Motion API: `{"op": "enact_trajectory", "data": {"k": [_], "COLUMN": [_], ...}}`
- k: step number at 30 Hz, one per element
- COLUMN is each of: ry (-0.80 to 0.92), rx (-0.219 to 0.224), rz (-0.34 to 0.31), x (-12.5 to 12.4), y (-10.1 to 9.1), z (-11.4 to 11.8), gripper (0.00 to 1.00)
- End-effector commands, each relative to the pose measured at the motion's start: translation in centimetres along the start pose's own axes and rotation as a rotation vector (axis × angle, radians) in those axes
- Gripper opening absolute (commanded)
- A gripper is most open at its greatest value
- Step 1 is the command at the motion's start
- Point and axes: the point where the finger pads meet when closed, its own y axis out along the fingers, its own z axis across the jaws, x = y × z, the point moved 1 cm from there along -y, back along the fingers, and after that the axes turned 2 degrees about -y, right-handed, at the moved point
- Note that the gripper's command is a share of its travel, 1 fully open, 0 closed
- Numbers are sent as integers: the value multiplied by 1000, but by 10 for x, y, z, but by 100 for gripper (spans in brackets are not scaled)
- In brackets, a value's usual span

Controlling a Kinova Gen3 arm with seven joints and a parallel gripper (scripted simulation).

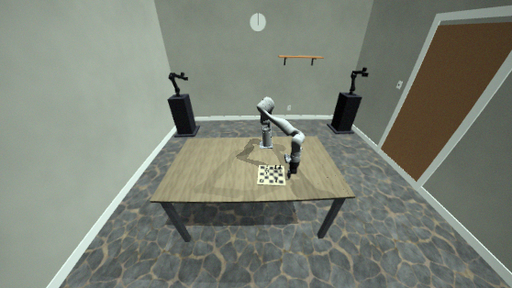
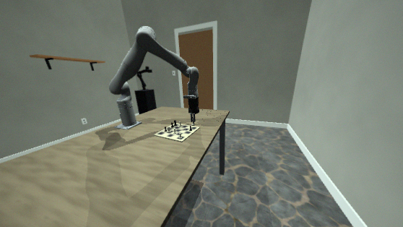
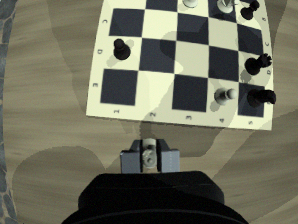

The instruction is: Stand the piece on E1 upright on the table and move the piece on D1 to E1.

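Lower centre of wrist view: pale piece [image 3: 149, 157] gripped upright by tool [image 1: 289, 174] [image 2: 193, 118] [image 3: 149, 150], fingers narrowly parted; likely light, rigid, best pinched mid-body.

Shelf, Clock and Door Ring the Desk

Beyond the far edge of the desk [image 1: 197, 179] [image 2: 108, 173], a wall carries a round clock [image 1: 258, 22] and a wooden shelf [image 1: 301, 57] [image 2: 68, 58]. Past one far corner stands a dark plinth [image 1: 183, 115]; past the other, a second plinth [image 1: 346, 112] [image 2: 146, 101], nearer the brown door [image 1: 454, 92] [image 2: 196, 65]. Stone-patterned floor [image 1: 257, 248] [image 2: 253, 170] spreads below the near edge.
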Motion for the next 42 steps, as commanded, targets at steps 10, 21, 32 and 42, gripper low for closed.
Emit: {"op": "enact_trajectory", "data": {"k": [10,21,32,42], "ry": [8,8,7,7], "rx": [-5,-5,-5,-5], "rz": [-1,-1,-1,-1], "x": [1,1,1,1], "y": [1,1,4,5], "z": [-1,-1,-1,-1], "gripper": [0,0,0,0]}}
